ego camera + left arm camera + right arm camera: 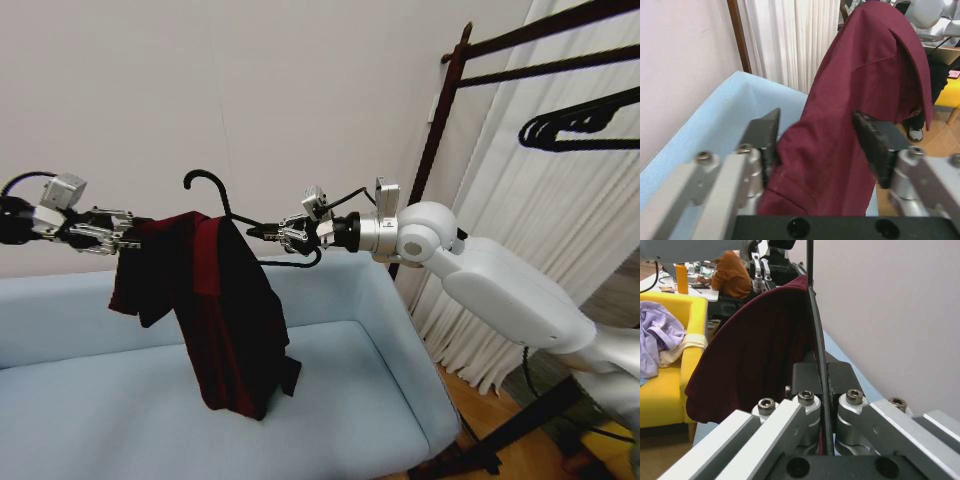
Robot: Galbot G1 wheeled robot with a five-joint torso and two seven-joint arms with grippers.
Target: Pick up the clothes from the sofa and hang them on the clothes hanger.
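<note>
- Head view: the dark red shirt (pixel 225 320) hangs on a black hanger (pixel 205 180) above the pale blue sofa (pixel 100 420), well apart from the dark wooden clothes rack (pixel 440 110). The left end effector (pixel 122 235) is at one shoulder of the shirt, and the right end effector (pixel 265 236) is at the hanger's other end. The likely risk is that the limp, lopsided cloth slides off the thin, smooth hanger if it tilts.
- Left wrist view: the jaws stand open, with soft, stitched woven fabric bulging between the flat black pads (pixel 765 137). One pad touches the fabric. Closing on a loose fold alone could tug the shirt off the hanger's arm.
- Right wrist view: the jaws are closed on the hanger's slim, curved rod. So narrow a rod may pivot in the grip under the shirt's weight.
</note>
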